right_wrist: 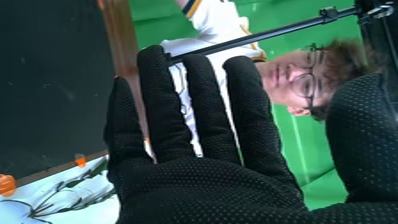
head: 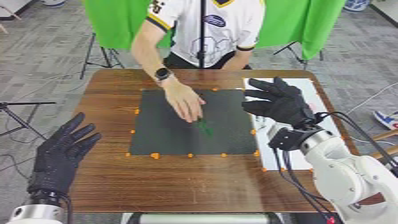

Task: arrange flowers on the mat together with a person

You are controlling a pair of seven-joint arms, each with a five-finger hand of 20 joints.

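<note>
The fingers of my right hand [head: 286, 106] are straight and apart, with the thumb held away from them, above the seam where the dark mat [head: 155, 130] and the white sheet [head: 306, 85] run side by side. My left hand [head: 55, 162] hangs over the near left part of the brown surface [head: 178, 195], its fingers straight and apart too. On the mat lies a green stem [head: 206, 128], and the person's hand [head: 185, 102] reaches down to its far end; I can't tell whether that hand grips it. The person's forearm is beyond the far edge of the mat, so I have that out of the way, well to the left of my right hand. Orange pieces [head: 155, 155] sit around the mat's rim. The right arm and its black cables [head: 289, 172] cover part of the white sheet from overhead, but through the wrist camera I get dark, thin stems with leaves [right_wrist: 62, 192] on it, past my glove. A dark pole [head: 202, 35] rises in front of the person's shirt, with green cloth [head: 115, 22] hanging behind and a black tripod [head: 108, 59] standing beyond the surface.
</note>
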